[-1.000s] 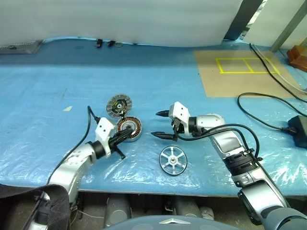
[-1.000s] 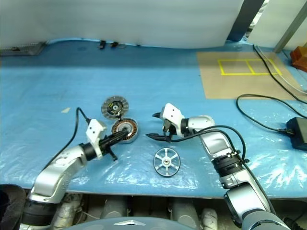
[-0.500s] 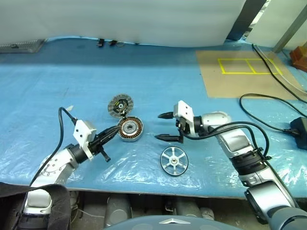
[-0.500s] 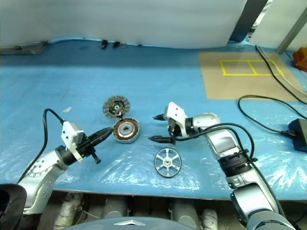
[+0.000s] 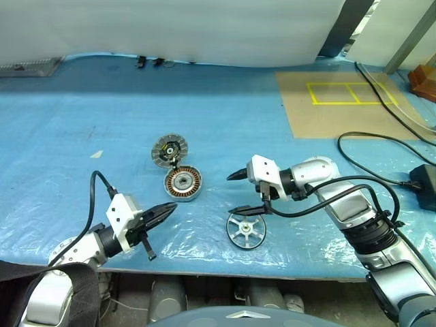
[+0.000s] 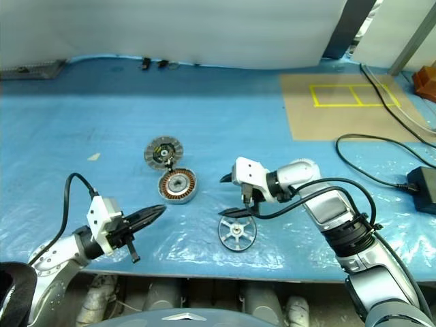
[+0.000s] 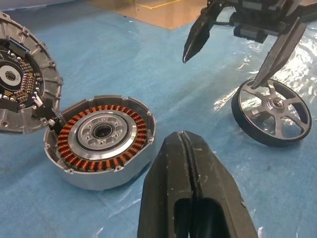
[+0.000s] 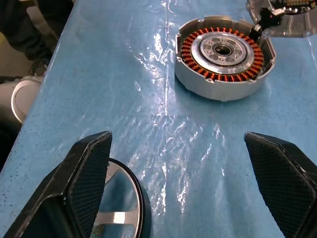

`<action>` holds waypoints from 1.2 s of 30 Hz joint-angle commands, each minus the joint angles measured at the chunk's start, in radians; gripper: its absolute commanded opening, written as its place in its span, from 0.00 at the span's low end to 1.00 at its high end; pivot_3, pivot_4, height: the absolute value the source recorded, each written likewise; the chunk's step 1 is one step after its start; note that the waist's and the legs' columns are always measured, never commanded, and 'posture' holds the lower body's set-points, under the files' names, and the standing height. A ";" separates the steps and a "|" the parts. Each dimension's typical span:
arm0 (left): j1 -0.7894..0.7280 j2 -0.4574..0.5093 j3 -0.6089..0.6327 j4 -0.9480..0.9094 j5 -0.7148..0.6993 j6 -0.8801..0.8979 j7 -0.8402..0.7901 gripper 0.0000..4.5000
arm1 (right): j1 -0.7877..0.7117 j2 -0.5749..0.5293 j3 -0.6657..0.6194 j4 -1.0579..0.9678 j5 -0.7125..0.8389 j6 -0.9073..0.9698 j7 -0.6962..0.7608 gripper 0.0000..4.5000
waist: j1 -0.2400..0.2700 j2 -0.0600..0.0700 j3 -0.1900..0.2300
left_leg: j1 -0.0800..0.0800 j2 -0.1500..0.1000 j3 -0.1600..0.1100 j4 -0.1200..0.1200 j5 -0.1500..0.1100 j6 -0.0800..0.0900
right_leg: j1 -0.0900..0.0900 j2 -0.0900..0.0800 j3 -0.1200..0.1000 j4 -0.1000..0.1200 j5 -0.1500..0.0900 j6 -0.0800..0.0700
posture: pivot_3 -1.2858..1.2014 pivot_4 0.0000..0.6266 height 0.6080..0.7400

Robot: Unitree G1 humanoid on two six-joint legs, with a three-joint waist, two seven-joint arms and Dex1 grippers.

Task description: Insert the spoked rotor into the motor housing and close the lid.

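The silver rotor (image 5: 246, 231), six-spoked with a dark rim, lies flat near the table's front edge, right of the copper-wound housing (image 5: 182, 183). The right gripper (image 5: 240, 193) gapes wide above the rotor; the left gripper (image 5: 167, 209) is pinched together, holding nothing.

On the table (image 5: 286, 150), the housing (image 5: 182, 183) lies centre-left with the lid (image 5: 169, 148) touching its far-left side, the rotor (image 5: 246, 230) near and to its right, a mat (image 5: 347, 103) far right, and cables (image 5: 381, 160) at the right edge.
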 commanded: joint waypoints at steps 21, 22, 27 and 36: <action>0.031 -0.008 -0.070 -0.095 0.031 -0.008 0.070 0.00 | 0.118 -0.271 0.015 -0.312 -0.022 0.136 0.020 0.54 | 0.002 0.001 0.000 | 0.001 0.000 0.000 0.000 0.000 0.000 | 0.001 0.000 0.000 0.001 -0.002 0.004 | 0.52 0.24 1.00; 0.023 -0.006 -0.074 -0.092 0.030 -0.005 0.068 0.00 | 0.128 -0.271 0.016 -0.333 -0.021 0.155 0.011 0.54 | 0.003 0.001 0.000 | 0.001 0.000 0.000 0.000 0.000 0.000 | 0.002 0.000 0.000 0.001 -0.002 0.004 | 0.52 0.24 1.00; 0.003 0.009 -0.064 -0.086 0.020 0.007 0.057 0.00 | 0.156 -0.255 0.022 -0.413 -0.014 0.245 -0.037 0.54 | 0.001 0.001 0.000 | 0.001 0.000 -0.001 0.001 0.000 0.000 | 0.002 0.000 0.000 0.001 -0.002 0.004 | 0.52 0.24 1.00; -0.016 0.019 -0.053 -0.083 0.016 0.022 0.055 0.00 | 0.119 -0.195 -0.019 -0.382 0.003 0.252 -0.111 0.54 | 0.002 0.002 -0.001 | 0.002 0.000 -0.008 0.003 0.000 0.000 | 0.003 0.000 0.001 0.002 -0.001 0.005 | 0.52 0.24 1.00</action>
